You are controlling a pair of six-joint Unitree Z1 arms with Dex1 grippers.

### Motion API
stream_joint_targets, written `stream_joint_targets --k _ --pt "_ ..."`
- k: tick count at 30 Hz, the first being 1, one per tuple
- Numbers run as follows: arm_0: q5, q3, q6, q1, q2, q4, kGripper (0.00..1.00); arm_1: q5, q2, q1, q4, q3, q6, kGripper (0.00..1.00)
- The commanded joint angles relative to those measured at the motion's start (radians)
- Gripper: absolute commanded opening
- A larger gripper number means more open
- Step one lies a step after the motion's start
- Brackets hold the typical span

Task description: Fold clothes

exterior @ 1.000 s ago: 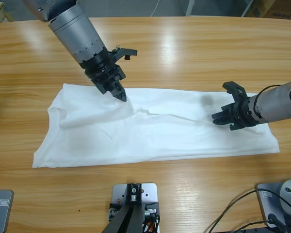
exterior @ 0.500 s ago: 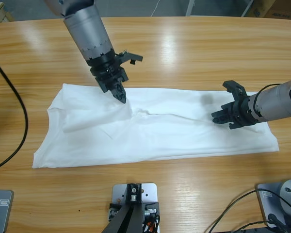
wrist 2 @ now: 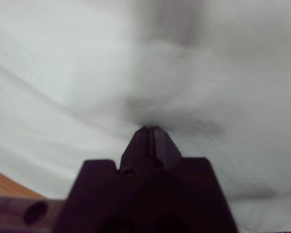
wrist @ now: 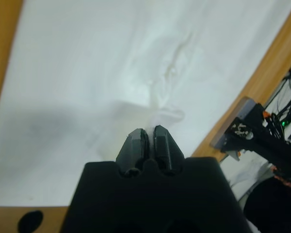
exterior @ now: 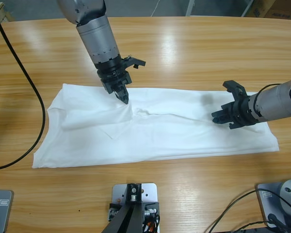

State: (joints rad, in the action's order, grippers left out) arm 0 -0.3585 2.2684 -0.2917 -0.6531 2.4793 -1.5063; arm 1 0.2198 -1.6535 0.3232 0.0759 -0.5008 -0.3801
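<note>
Left end effector [exterior: 124, 98] has crept rightward, jaws pinched on the T-shirt [exterior: 184, 133] spread flat across the worktop [exterior: 194, 48]. Right end effector [exterior: 217, 118] looks closed, at the right end. A thin pinch could slip free.

High view bright, even; overhead glare streaks on wooden surface [exterior: 194, 43], upper middle. Soft shadow on white T-shirt [exterior: 155, 128] at right. Both wrist views soft; right wrist view heavily blurred, dark smudge at centre.
</note>
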Motion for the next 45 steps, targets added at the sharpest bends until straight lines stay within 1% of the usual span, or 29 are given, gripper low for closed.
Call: stream_joint_targets --k 1,4,8,10,13,15,16,18,19,20,21,22,23,24,26,28,29,30,31,32,34,35,37,39,41,44,45 --pt "0.010 0.122 -0.020 -0.023 0.097 -0.041 0.000 0.012 -0.082 -0.017 0.007 0.018 0.009 0.000" --pt "0.006 0.117 -0.018 -0.026 0.112 -0.051 0.000 0.012 -0.086 -0.018 0.007 0.018 0.009 0.000" --pt "-0.001 0.069 -0.023 -0.028 0.124 -0.077 0.000 0.012 -0.091 -0.019 0.008 0.014 0.010 0.000" --pt "0.052 0.076 -0.041 -0.042 0.117 -0.086 0.000 0.012 -0.091 -0.021 0.008 0.015 0.010 0.000" --pt "0.180 0.114 -0.078 -0.082 0.097 -0.094 0.000 0.013 -0.093 -0.021 0.008 0.015 0.011 0.000" --pt "0.189 0.122 -0.076 -0.089 0.098 -0.092 0.000 0.015 -0.099 -0.021 0.008 0.013 0.012 0.000" --pt "0.176 0.122 -0.073 -0.089 0.105 -0.091 0.029 0.017 -0.100 -0.021 0.008 0.013 0.012 0.000" --pt "0.142 0.121 -0.066 -0.089 0.120 -0.090 0.221 0.018 -0.095 -0.021 0.008 0.015 0.012 0.000" --pt "0.135 0.122 -0.060 -0.089 0.124 -0.089 0.295 0.018 -0.092 -0.021 0.008 0.016 0.012 0.000" --pt "0.143 0.125 -0.043 -0.089 0.124 -0.089 0.511 0.018 -0.091 -0.021 0.008 0.016 0.012 0.000" --pt "0.151 0.134 -0.034 -0.089 0.118 -0.089 0.642 0.018 -0.091 -0.021 0.008 0.016 0.012 0.000" --pt "0.156 0.148 -0.030 -0.089 0.104 -0.087 0.747 0.017 -0.091 -0.021 0.008 0.016 0.012 0.000" --pt "0.164 0.164 -0.030 -0.089 0.087 -0.081 0.927 0.016 -0.091 -0.021 0.009 0.016 0.013 0.000" --pt "0.186 0.177 -0.030 -0.089 0.065 -0.071 0.968 0.016 -0.090 -0.021 0.010 0.016 0.015 0.000" --pt "0.218 0.183 -0.023 -0.083 0.014 -0.023 0.968 0.016 -0.085 -0.021 0.012 0.016 0.018 0.000" --pt "0.220 0.182 -0.012 -0.069 -0.020 0.000 0.968 0.009 -0.075 -0.021 0.012 0.017 0.018 0.000" --pt "0.218 0.172 -0.013 -0.064 -0.035 0.000 0.968 0.007 -0.070 -0.021 0.011 0.018 0.018 0.020" --pt "0.212 0.135 -0.022 -0.058 -0.064 0.009 0.971 0.004 -0.066 -0.021 0.011 0.020 0.018 0.058" --pt "0.208 0.060 -0.029 -0.052 -0.107 0.046 0.970 0.005 -0.063 -0.021 0.011 0.021 0.018 0.061" --pt "0.207 -0.061 -0.027 -0.042 -0.168 0.120 0.958 0.006 -0.062 -0.021 0.011 0.021 0.018 0.061" --pt "0.206 -0.345 -0.009 -0.005 -0.301 0.302 0.941 0.007 -0.065 -0.021 0.012 0.020 0.018 0.062" --pt "0.204 -0.453 -0.008 0.009 -0.349 0.361 0.941 0.008 -0.069 -0.021 0.012 0.019 0.018 0.062" --pt "0.198 -0.604 -0.007 0.029 -0.407 0.437 0.941 0.010 -0.081 -0.021 0.013 0.018 0.018 0.062" --pt "0.162 -0.699 -0.002 0.055 -0.430 0.496 0.941 0.010 -0.087 -0.021 0.015 0.017 0.020 0.062" --pt "0.124 -0.765 0.033 0.098 -0.442 0.554 0.941 0.010 -0.084 -0.021 0.013 0.019 0.020 0.060" --pt "0.095 -0.806 0.098 0.162 -0.445 0.589 0.939 0.010 -0.077 -0.021 0.012 0.022 0.019 0.057" --pt "0.085 -0.816 0.116 0.177 -0.444 0.592 0.920 0.010 -0.077 -0.021 0.012 0.022 0.018 0.057"
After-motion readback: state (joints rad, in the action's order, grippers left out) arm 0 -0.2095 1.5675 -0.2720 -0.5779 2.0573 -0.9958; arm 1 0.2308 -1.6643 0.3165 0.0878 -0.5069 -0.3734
